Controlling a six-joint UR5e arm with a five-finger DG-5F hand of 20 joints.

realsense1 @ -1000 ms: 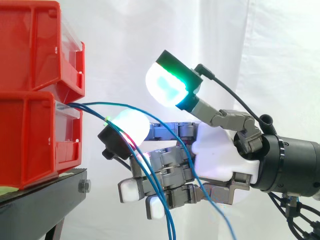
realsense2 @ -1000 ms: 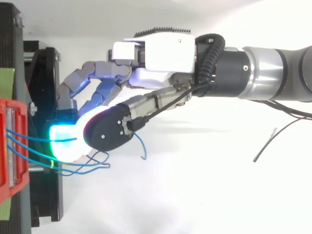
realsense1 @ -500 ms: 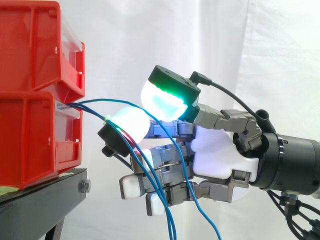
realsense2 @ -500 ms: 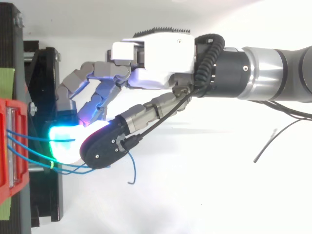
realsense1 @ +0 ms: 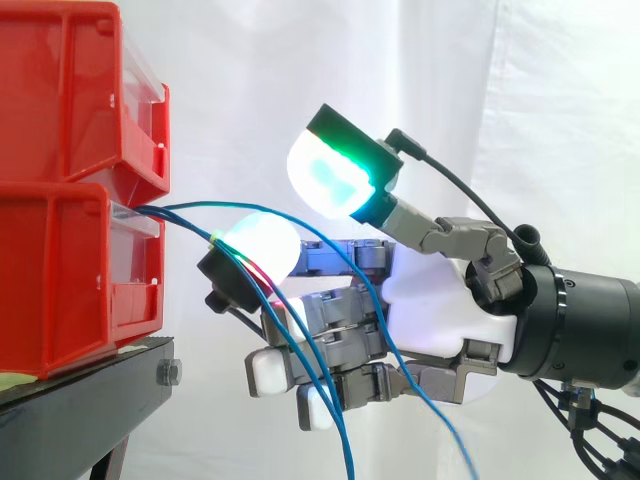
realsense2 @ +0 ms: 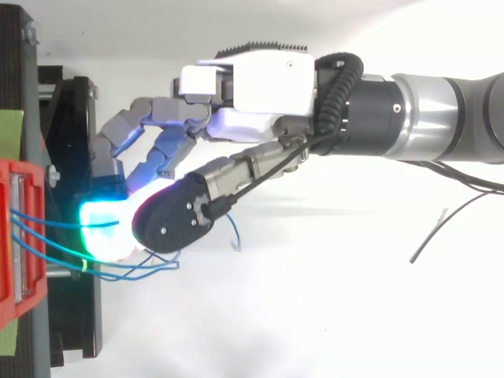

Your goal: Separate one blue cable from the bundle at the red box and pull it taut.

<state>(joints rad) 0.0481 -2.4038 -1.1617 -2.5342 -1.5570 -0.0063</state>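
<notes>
Side view: thin blue plastic-sheathed cables (realsense1: 200, 206) leave the lower glossy red plastic bin (realsense1: 70, 270) toward 3 o'clock. They drape over a white-glowing pad (realsense1: 262, 240) of the robot hand (realsense1: 440, 310) and sag toward 5 o'clock. Thumb and fingers stand apart, clamping nothing. The strands look light, limp and slick, so I would pinch one just beside the bin.

Top view: the cables (realsense2: 47, 218) fan from the bin at 9 o'clock toward the robot hand (realsense2: 268, 87).

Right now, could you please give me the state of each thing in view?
hand: open, thumb held clear of the finger pad, nothing pinched.
blue cables: slack, drooping from the lower red bin past the fingers.
lower red bin: upright on the black stand.
</notes>
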